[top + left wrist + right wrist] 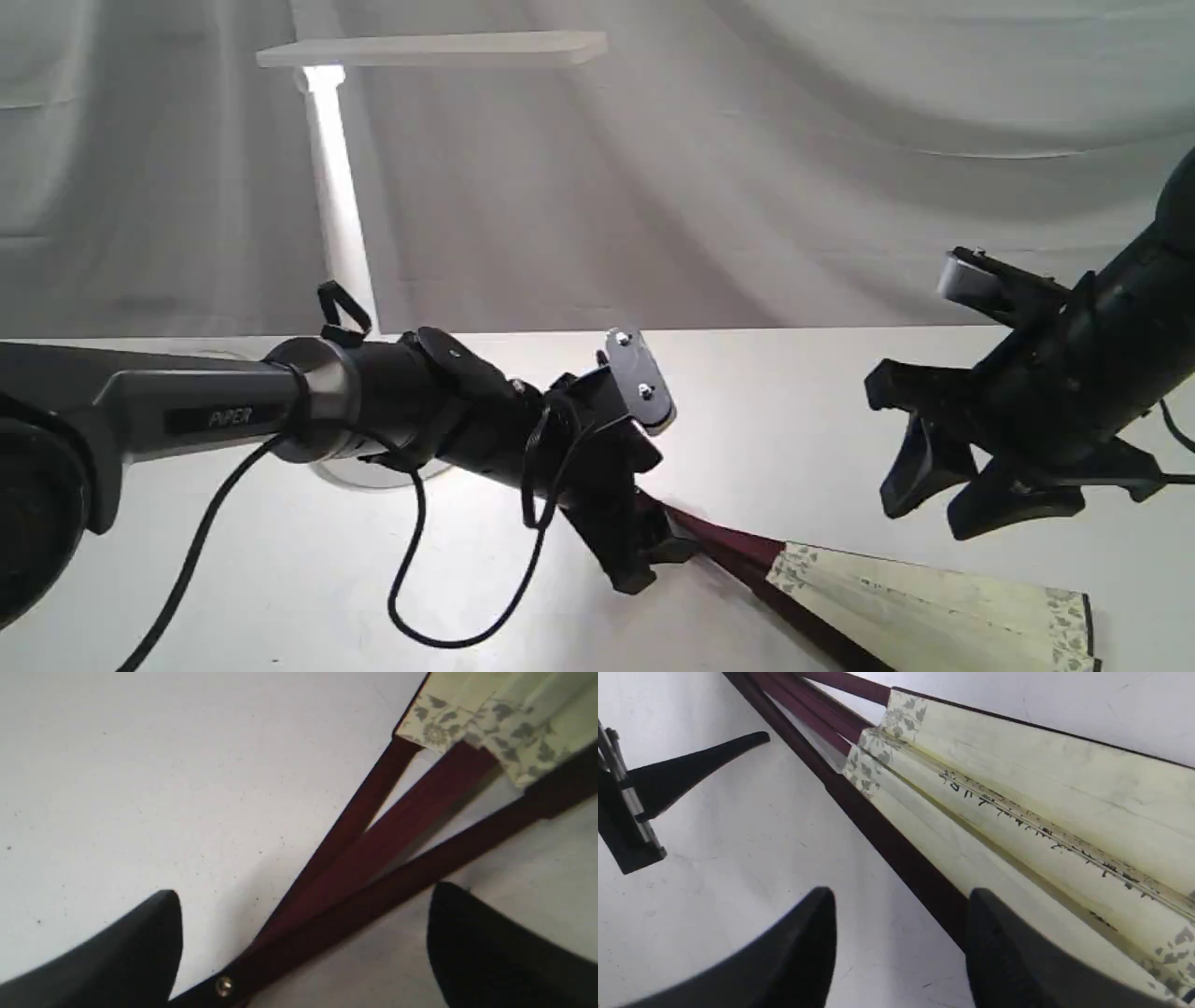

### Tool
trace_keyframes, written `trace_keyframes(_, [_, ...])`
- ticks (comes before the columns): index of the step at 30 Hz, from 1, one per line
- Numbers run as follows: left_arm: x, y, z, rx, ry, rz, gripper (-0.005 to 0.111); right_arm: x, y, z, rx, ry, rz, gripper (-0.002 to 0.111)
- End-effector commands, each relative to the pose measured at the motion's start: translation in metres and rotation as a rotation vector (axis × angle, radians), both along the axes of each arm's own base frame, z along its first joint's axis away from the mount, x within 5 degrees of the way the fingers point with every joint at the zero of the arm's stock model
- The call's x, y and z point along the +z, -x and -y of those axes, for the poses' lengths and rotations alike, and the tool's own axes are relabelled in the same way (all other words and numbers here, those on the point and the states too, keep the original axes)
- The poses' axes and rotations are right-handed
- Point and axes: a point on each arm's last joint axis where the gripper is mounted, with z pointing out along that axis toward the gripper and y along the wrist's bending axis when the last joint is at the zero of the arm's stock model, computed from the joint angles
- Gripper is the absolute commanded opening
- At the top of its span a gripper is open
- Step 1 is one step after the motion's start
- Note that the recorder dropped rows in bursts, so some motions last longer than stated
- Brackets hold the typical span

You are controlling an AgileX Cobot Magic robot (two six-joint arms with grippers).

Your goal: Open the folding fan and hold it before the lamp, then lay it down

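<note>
The folding fan [924,607] lies partly spread on the white table at the lower right, its cream leaf [1017,788] showing black calligraphy and a patterned border. Its maroon ribs [373,844] converge on a rivet [224,985]. My left gripper [658,560] is open at the fan's pivot end, its fingers [117,952] straddling the ribs without touching them. My right gripper [934,518] hangs open above the leaf, and the dark outer rib [896,849] runs between its fingers [1017,961]. The white lamp [429,49] stands at the back left, lit, its base mostly hidden by the left arm.
A grey cloth backdrop [840,140] closes the far side of the table [794,401]. A black cable [411,560] loops down from the left arm toward the tabletop. One finger of the left gripper [691,770] shows in the right wrist view.
</note>
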Motion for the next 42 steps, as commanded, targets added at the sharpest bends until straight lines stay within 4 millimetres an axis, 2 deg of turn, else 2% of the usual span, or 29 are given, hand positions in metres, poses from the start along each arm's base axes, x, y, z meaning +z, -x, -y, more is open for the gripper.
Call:
trace_keyframes(1, [-0.004,0.004,0.001,-0.023,-0.001,-0.050,0.072,0.003,0.004,0.001,0.008,0.002,-0.007,0.044])
trace_keyframes(4, [-0.006,0.005,0.000,-0.051,-0.023,-0.050,0.072,0.003,0.004,0.001,0.010,0.000,-0.010,0.044])
trace_keyframes(9, [-0.009,0.005,-0.002,-0.004,-0.035,-0.090,0.072,0.003,0.004,0.000,0.006,-0.015,-0.015,0.044])
trace_keyframes(18, [-0.021,0.012,-0.018,0.046,-0.231,-0.212,0.072,0.004,0.004,-0.001,-0.003,-0.031,-0.010,0.044])
trace_keyframes(20, [-0.018,0.014,-0.019,0.052,-0.251,-0.241,0.072,0.004,0.003,-0.001,-0.010,-0.035,-0.001,0.044])
trace_keyframes(28, [-0.010,0.020,-0.027,0.250,-0.296,-0.411,0.072,0.005,0.002,-0.004,-0.022,-0.067,0.000,0.044])
trace_keyframes(35, [-0.004,0.028,-0.025,0.440,-0.242,-0.625,0.072,0.006,0.002,-0.005,-0.027,-0.073,0.004,0.044])
trace_keyframes(37, [-0.002,0.032,-0.020,0.400,-0.235,-0.641,0.070,0.006,0.001,-0.005,-0.030,-0.079,0.005,0.044])
trace_keyframes(40, [-0.002,0.047,-0.007,0.213,-0.291,-0.616,0.067,0.006,0.001,-0.005,-0.030,-0.082,0.006,0.044])
trace_keyframes(42, [-0.002,0.056,0.003,0.159,-0.323,-0.596,0.067,0.006,0.002,-0.006,-0.023,-0.083,0.002,0.044])
